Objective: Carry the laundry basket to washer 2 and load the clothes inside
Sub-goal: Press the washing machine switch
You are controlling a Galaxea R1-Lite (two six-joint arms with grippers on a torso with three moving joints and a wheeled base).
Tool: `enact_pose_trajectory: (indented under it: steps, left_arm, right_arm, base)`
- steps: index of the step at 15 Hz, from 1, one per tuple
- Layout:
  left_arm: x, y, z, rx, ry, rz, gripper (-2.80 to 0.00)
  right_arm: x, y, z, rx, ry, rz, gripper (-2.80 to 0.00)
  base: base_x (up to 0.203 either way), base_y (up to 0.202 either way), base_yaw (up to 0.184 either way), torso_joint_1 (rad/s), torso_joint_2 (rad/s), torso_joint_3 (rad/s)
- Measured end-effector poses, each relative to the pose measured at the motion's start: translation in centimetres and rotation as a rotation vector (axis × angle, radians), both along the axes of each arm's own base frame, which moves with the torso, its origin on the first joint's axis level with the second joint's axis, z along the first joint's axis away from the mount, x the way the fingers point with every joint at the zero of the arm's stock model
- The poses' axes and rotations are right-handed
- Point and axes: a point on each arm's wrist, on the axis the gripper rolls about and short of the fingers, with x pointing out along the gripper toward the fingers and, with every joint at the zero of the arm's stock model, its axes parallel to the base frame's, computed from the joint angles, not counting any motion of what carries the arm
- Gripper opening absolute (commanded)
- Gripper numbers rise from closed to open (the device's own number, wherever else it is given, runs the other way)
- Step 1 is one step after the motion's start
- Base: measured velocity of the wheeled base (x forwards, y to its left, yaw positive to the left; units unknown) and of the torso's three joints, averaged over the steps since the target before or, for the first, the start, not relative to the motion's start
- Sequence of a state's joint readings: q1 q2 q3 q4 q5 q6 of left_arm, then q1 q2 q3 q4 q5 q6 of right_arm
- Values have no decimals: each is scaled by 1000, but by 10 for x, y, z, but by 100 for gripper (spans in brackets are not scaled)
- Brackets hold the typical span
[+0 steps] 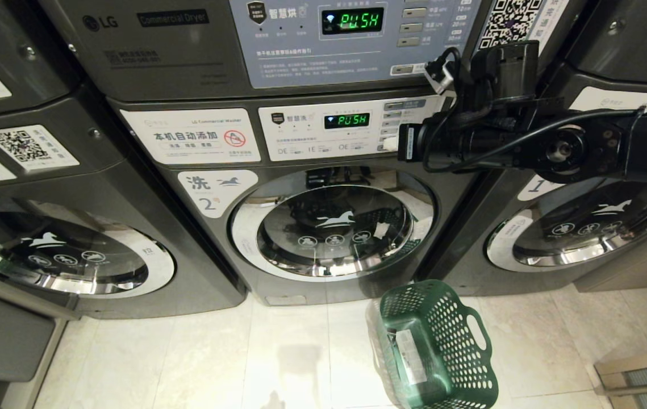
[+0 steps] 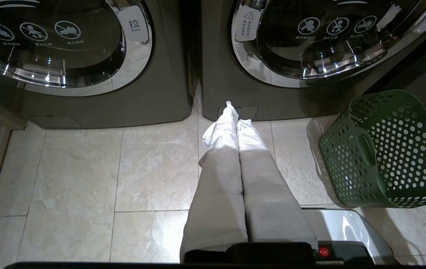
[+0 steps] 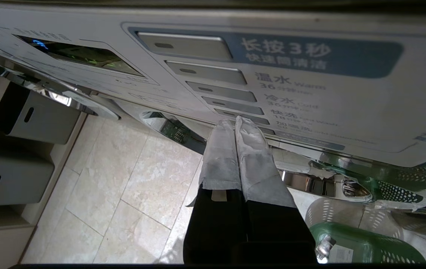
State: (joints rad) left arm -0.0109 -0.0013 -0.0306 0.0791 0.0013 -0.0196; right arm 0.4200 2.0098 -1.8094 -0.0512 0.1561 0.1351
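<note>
Right gripper (image 3: 235, 123), nearest the lens in its wrist view: padded fingers pressed together, holding nothing, tips at the lowest buttons of the button column (image 3: 213, 89) on washer 2 (image 1: 323, 238). Seen from the head, this arm reaches in from the right, above the washer's door (image 1: 332, 230). Left gripper (image 2: 235, 112): likewise closed and empty, hanging low over the floor (image 2: 85, 168) before the washer's base.

Basket (image 1: 442, 346): on the floor just right of the washer's front, standing upright, white sticker showing. No clothes can be seen in it or on the floor.

Progress, as judged: the basket has reached the washer and the door is shut, so loading looks complete; whether the clothes lie inside cannot be confirmed through the dark, reflective glass. Both displays read "PUSH"; selecting and starting a programme appears to remain.

Materials: dark grey metal cabinet; round door of dark glass in a polished chrome ring; flat rectangular buttons on a pale printed panel; green plastic basket, rectangular, perforated with round holes, loop handles; glossy beige tiles.
</note>
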Motion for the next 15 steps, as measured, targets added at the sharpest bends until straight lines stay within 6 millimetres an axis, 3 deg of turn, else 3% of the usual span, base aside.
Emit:
enact_pose_trajectory:
  steps: [15]
  left_arm:
    - [0,0,0,0,0,0,-280]
  right_arm:
    - [8,4,-6,-19,-3,-100,-280]
  base:
    - [0,0,0,0,0,0]
